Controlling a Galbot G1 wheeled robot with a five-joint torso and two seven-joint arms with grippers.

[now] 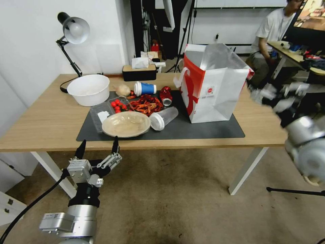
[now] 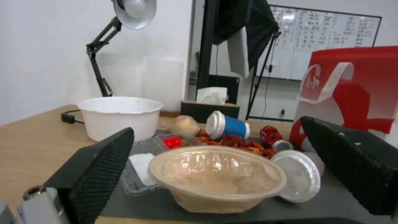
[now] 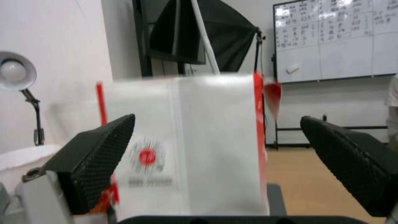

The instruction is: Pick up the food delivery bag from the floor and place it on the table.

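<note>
We find the wide light-wood surface (image 1: 40,125) already carrying the boxy red-and-white paper delivery bag (image 1: 211,91), upright on the right end of the dark grey mat (image 1: 203,130), beside 1 tipped clear cup. None of it touches the stained brown carpet floor (image 1: 176,196). Placement looks done; only retreat remains, we judge.

Right gripper (image 3: 215,155): fingers apart, just beside the bag, empty. Left gripper (image 1: 98,149): fingers apart, idle below the surface edge.

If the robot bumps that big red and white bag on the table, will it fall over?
Probably it would wobble or slide rather than topple. The food delivery bag stands upright on a wide flat base on the dark mat. Its thin paper walls already bulge, so a push likely dents them. The open top looks empty from here, so it may be light.
</note>
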